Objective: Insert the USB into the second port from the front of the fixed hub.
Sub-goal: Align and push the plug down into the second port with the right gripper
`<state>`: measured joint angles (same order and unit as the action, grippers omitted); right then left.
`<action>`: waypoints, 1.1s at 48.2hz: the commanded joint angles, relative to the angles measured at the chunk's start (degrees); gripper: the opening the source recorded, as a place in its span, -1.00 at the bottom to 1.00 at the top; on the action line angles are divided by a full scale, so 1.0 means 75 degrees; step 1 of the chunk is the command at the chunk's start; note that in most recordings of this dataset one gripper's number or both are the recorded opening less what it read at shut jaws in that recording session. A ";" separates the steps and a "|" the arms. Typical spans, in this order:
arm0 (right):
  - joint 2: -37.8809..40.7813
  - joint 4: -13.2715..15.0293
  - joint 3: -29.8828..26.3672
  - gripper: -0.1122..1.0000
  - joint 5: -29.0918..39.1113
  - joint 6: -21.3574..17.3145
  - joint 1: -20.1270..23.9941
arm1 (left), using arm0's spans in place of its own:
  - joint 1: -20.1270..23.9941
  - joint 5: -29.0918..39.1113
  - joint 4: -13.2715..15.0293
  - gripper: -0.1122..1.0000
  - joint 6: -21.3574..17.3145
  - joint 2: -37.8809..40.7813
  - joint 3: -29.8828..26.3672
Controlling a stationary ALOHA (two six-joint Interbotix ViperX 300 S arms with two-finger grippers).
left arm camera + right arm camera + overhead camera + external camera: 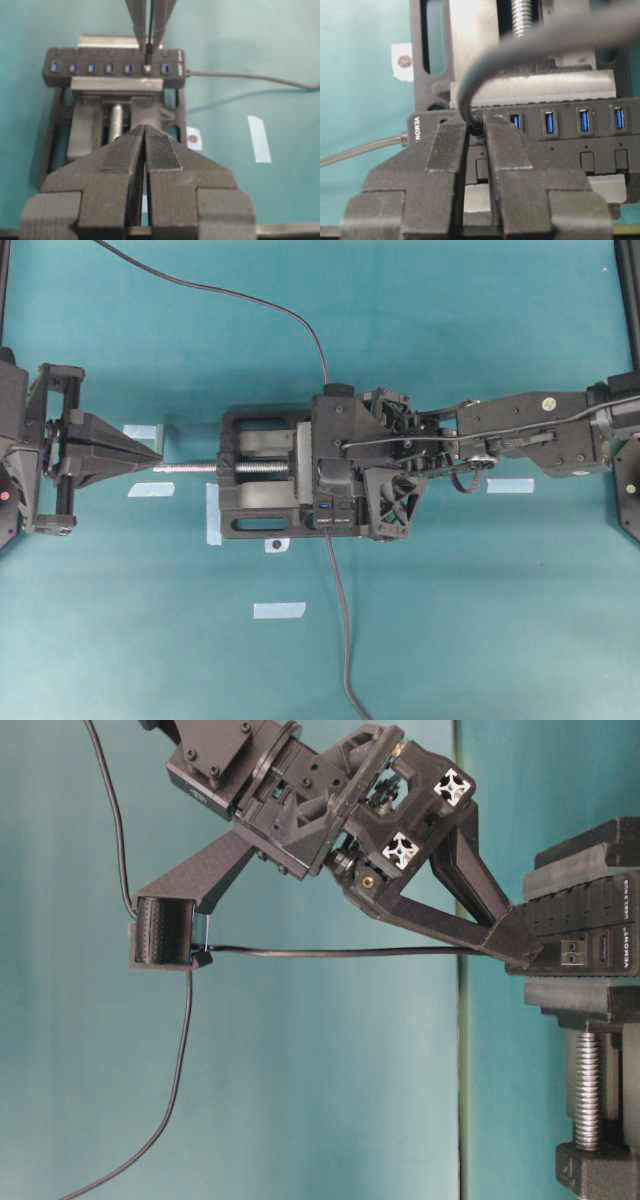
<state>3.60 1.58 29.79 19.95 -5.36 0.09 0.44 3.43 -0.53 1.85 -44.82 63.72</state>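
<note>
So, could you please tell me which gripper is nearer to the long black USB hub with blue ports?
Right. The right gripper is at the hub, pinching the black plug; the left gripper sits shut beyond the vise screw.

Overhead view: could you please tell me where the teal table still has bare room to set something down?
Bare patches lie above the vise, on either side of the USB cable, and below it, on either side of the hub lead. It is crowded along the middle row, where the left gripper, vise and right gripper line up.
</note>
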 commanded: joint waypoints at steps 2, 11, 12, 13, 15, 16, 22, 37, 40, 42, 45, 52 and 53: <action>-0.0070 0.0035 -0.0082 -0.69 0.0234 -0.0012 0.0023 | -0.0012 -0.0059 0.0000 -0.80 0.0000 0.0000 -0.0105; -0.0059 0.0105 -0.0094 -0.69 0.0328 -0.0012 0.0023 | -0.0012 -0.0070 -0.0012 -0.80 0.0000 0.0000 -0.0105; -0.0059 0.0105 -0.0094 -0.69 0.0340 0.0000 0.0023 | -0.0012 -0.0059 0.0000 -0.80 0.0000 0.0000 -0.0105; -0.0059 0.0117 -0.0094 -0.69 0.0328 0.0000 0.0023 | -0.0012 -0.0070 0.0000 -0.80 0.0012 0.0000 -0.0105; -0.0047 0.0117 -0.0094 -0.69 0.0328 0.0000 0.0023 | -0.0012 -0.0059 0.0000 -0.80 0.0000 0.0000 -0.0105; -0.0047 0.0117 -0.0094 -0.69 0.0328 0.0000 0.0023 | -0.0012 -0.0070 -0.0012 -0.80 0.0012 0.0000 -0.0105; -0.0012 0.0117 -0.0105 -0.69 0.0328 0.0000 0.0023 | -0.0012 -0.0070 0.0000 -0.80 0.0000 0.0000 -0.0105; 0.0070 0.0129 -0.0105 -0.69 0.0340 0.0012 -0.0023 | -0.0012 -0.0059 -0.0012 -0.80 0.0000 0.0000 -0.0105; 0.0059 0.0129 -0.0105 -0.69 0.0363 0.0012 -0.0023 | -0.0012 -0.0070 0.0000 -0.80 0.0000 0.0000 -0.0105; 0.0059 0.0141 -0.0105 -0.69 0.0410 0.0012 -0.0023 | -0.0012 -0.0070 0.0000 -0.80 0.0000 0.0000 -0.0105; 0.0059 0.0188 -0.0105 -0.69 0.0504 0.0012 -0.0035 | -0.0012 -0.0070 -0.0012 -0.80 0.0000 0.0000 -0.0105; 0.0070 0.0363 -0.0188 -0.69 0.0715 0.0012 -0.0035 | -0.0012 -0.0059 -0.0012 -0.80 0.0000 0.0000 -0.0082; 0.0070 0.0387 -0.0199 -0.69 0.0727 0.0012 -0.0035 | -0.0012 -0.0070 0.0000 -0.80 0.0000 0.0000 -0.0094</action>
<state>4.57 3.78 29.00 24.35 -5.36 0.09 0.44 3.43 -0.53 1.76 -44.91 63.81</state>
